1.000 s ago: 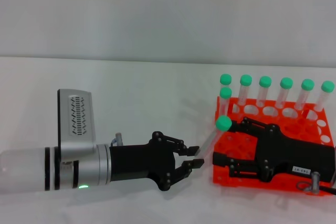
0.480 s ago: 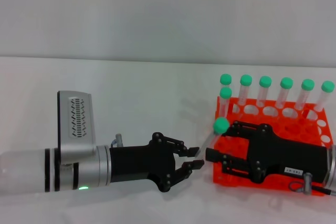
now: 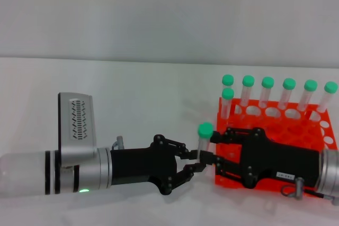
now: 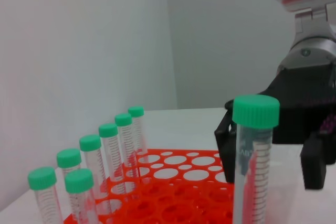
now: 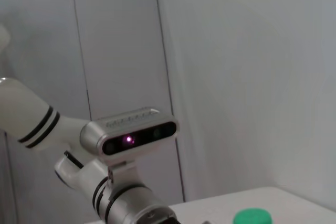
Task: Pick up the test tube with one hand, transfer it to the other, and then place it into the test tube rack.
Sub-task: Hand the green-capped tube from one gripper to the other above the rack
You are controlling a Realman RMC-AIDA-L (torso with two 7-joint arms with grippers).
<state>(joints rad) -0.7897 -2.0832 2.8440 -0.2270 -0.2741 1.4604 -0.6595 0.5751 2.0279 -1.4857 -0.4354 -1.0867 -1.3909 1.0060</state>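
The test tube [image 3: 203, 140], clear with a green cap, stands nearly upright just left of the orange test tube rack [image 3: 231, 176]. My left gripper [image 3: 199, 160], on the silver forearm, is shut on the tube's lower end. My right gripper [image 3: 211, 146], black with a white label, reaches over the rack; its fingers stand apart on either side of the tube. In the left wrist view the tube [image 4: 255, 171] is close up, with the right gripper's fingers [image 4: 314, 162] behind it and the rack [image 4: 178, 182] below. The right wrist view shows my left arm and the green cap [image 5: 252, 217].
Several green-capped tubes [image 3: 268, 92] stand in the rack's back row and far left column; they also show in the left wrist view [image 4: 89, 157]. The left wrist's grey vented box [image 3: 76, 121] rises above the forearm. White table and wall surround everything.
The tube has swung from a rightward tilt to nearly upright, its cap moving left. My right gripper has slid left over the rack until its fingers flank the tube. The left arm stayed put.
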